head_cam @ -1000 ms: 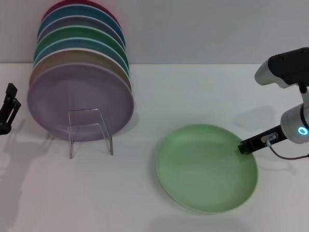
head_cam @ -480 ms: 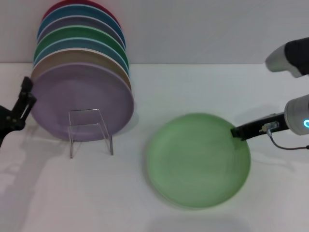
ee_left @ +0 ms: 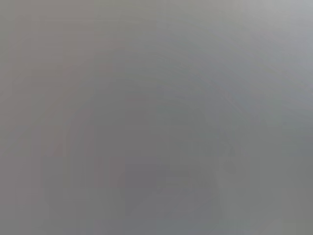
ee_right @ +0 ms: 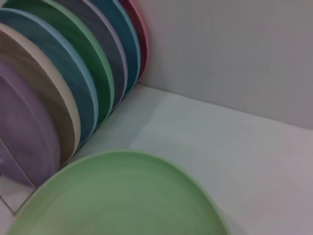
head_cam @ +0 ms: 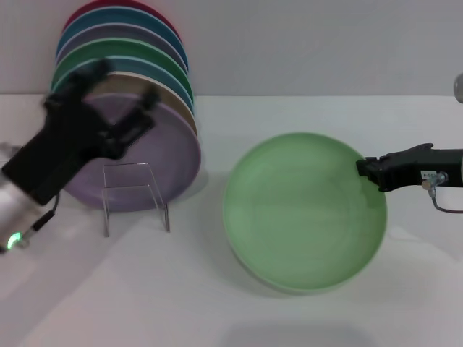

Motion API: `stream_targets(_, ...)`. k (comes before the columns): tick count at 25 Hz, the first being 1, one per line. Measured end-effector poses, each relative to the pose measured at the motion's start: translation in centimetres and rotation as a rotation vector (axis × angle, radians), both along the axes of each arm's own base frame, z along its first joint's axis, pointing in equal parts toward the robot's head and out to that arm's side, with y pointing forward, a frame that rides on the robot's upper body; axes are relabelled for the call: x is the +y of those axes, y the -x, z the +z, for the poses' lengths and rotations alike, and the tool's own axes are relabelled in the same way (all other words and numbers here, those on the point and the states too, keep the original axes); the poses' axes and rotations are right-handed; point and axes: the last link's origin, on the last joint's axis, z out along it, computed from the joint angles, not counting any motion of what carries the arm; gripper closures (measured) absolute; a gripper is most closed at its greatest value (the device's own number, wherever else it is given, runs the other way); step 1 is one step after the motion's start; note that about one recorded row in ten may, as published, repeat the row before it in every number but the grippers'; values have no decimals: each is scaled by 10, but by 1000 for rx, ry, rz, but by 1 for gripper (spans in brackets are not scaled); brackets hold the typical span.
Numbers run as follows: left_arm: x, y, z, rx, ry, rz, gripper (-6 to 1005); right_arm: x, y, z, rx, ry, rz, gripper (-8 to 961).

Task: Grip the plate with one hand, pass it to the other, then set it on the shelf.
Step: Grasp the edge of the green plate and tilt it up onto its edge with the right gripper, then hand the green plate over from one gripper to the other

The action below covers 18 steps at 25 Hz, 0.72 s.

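- White and matte, the tabletop (head_cam: 195,296) runs back to a plain pale grey wall (head_cam: 304,43); soft shadows lie under the plates and arms.
- On the robot's right, the right gripper (head_cam: 370,172) reaches in level from the frame edge, black and slim, with a thin cable looped beneath it. Its tip sits on the rim of the plate (head_cam: 304,210) and appears closed on that edge.
- That plate is the light mint-green one, round and shallow. It is tilted with its face toward the head camera and seems raised off the table, a shadow showing beneath its lower edge.
- In the right wrist view the same plate (ee_right: 117,196) fills the lower part of the picture, with the white surface (ee_right: 220,142) and the wall (ee_right: 234,49) behind it.
- At the back left a row of plates (head_cam: 123,65) stands on edge, leaning against one another: red, blue, grey-purple, darker green, blue, tan, and a lilac plate (head_cam: 152,159) in front.
- The shelf (head_cam: 134,189), a small metal wire rack with thin bent legs, stands on the table just in front of the lilac plate and holds up the row of plates.
- The left gripper (head_cam: 119,97) is smeared across the front of the stacked plates, its black fingers (head_cam: 148,97) looking spread apart and holding nothing. A small green light glows on its wrist near the left edge.
- The left wrist view shows only a featureless grey field.
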Motion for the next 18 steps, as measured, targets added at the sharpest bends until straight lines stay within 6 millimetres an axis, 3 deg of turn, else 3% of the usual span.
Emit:
stream_targets(1,0,0,0,0,0,0,315,-1,-1,1,-1,-4,3,932)
stream_targets(8,21,-56,16,225,211,89,321,0,-1,7,-48,-63,77,922)
stream_targets(9,21,-56,16,225,211,89,322,1,1,8,-52,-75,89,921)
stream_targets(10,22,-75,12,318,261,117,323,4,4,11,-55,-97,104,920)
stream_targets(18,24,-98,-5,501,239,204,329,6,17,10,-53,-112,163,909)
